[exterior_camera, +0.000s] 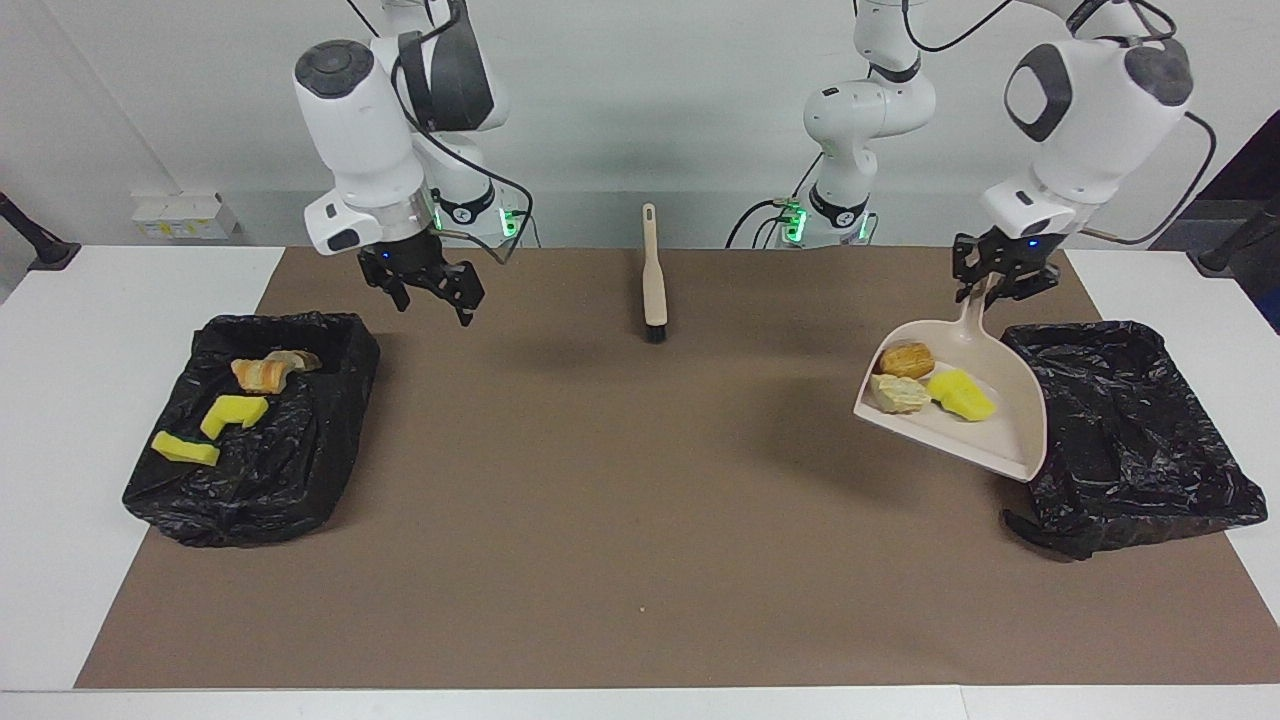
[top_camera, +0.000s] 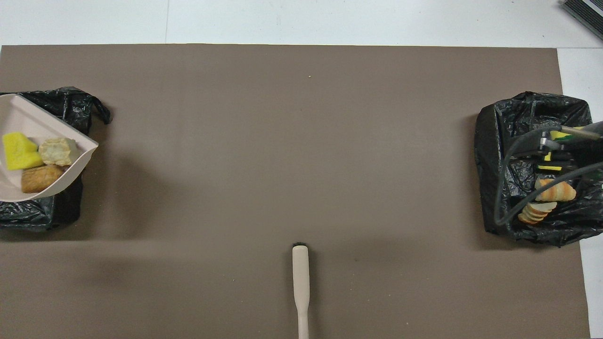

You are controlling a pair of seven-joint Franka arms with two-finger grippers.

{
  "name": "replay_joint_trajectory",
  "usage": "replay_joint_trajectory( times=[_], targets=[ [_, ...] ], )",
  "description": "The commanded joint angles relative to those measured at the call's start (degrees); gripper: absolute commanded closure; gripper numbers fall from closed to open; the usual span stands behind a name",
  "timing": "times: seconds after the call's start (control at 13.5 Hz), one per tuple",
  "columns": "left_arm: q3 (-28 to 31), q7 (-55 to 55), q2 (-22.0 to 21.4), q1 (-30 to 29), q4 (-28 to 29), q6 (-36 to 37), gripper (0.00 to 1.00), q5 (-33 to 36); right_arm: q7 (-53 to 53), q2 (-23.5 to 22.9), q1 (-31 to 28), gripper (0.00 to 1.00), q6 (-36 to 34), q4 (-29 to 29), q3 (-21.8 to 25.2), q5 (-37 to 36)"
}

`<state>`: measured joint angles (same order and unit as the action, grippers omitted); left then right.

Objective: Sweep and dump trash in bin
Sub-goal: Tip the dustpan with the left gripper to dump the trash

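Note:
My left gripper [exterior_camera: 985, 285] is shut on the handle of the beige dustpan [exterior_camera: 990, 440], which hangs tilted in the air at the edge of the black-lined bin [exterior_camera: 1130, 440] at the left arm's end. In the pan lie three bits of trash: a golden-brown bun [exterior_camera: 908, 360], a pale bread chunk [exterior_camera: 898, 393] and a yellow sponge [exterior_camera: 962, 395]. From above the dustpan [top_camera: 28, 122] overlaps that bin [top_camera: 70, 103]. My right gripper [exterior_camera: 433, 300] is open and holds nothing, up over the mat beside the other bin [exterior_camera: 300, 470].
The bin at the right arm's end holds bread pieces [exterior_camera: 262, 372] and yellow sponges [exterior_camera: 235, 412], one with a green face [exterior_camera: 185, 448]. The beige brush [exterior_camera: 654, 280] lies on the brown mat midway between the arms, close to the robots, bristles pointing away from them.

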<state>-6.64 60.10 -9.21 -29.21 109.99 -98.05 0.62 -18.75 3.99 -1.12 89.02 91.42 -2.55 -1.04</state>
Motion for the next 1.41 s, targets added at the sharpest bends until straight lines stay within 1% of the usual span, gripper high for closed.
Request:
replay_joint_trajectory(
  times=[0.0,0.07,0.15,0.22,0.37,0.44,0.59,0.74,0.89,0.96,1.04,1.26,1.33],
  targets=[
    [-0.7,7.0,3.4,-3.1,-5.4,-2.0,1.00,8.1,4.8,-2.4,-1.1,0.00,-5.2,-6.9,-0.6,-3.4],
    [-0.7,9.4,4.6,-4.5,-6.3,-5.3,1.00,10.3,5.9,-2.9,-1.1,0.00,-6.6,-8.9,-0.6,-3.9],
    [-0.7,12.3,6.6,-5.9,-7.6,-9.2,1.00,13.1,6.1,-4.0,-1.1,0.00,-7.8,-10.3,-0.7,-4.1],
    [-0.7,14.0,8.9,-6.1,-9.7,-12.2,1.00,16.7,6.1,-4.4,-1.1,0.00,-8.0,-11.3,-0.8,-4.0],
    [-0.8,17.6,13.2,-6.0,-14.4,-14.4,1.00,23.4,6.1,-4.6,-1.1,0.00,-7.4,-11.3,-0.9,-3.4],
    [-0.8,19.9,14.5,-5.9,-15.9,-14.8,1.00,25.4,6.1,-4.6,-1.1,0.00,-7.5,-11.3,-0.8,-3.5],
    [-0.9,20.3,14.7,-4.9,-15.3,-16.3,1.00,29.7,6.2,-4.3,-0.9,0.00,-7.3,-10.7,-0.8,-3.4],
    [-1.0,19.8,15.0,-2.4,-14.9,-17.8,1.00,38.8,6.1,-4.1,-1.0,0.00,-7.3,-10.6,-0.7,-2.6],
    [-1.0,18.8,15.9,-1.2,-14.7,-18.4,1.00,44.1,5.7,-3.7,-0.8,0.00,-8.2,-10.6,-1.2,-2.1],
    [-1.0,18.8,15.9,-0.5,-14.1,-18.4,1.00,48.5,6.1,-2.5,-0.7,0.00,-8.0,-10.6,-1.1,-1.1],
    [-1.0,18.8,15.9,1.2,-13.8,-18.2,1.00,52.3,5.9,-2.2,-0.7,0.00,-8.2,-10.6,-1.0,-0.9],
    [-1.0,18.7,15.9,4.0,-13.3,-17.0,1.00,59.9,5.9,-1.9,-0.7,0.00,-8.3,-10.0,-1.0,-1.0],
    [-1.0,18.7,15.9,4.2,-13.3,-16.8,1.00,61.2,6.1,-1.9,-0.7,0.00,-8.4,-10.0,-0.9,-1.1]
  ],
)
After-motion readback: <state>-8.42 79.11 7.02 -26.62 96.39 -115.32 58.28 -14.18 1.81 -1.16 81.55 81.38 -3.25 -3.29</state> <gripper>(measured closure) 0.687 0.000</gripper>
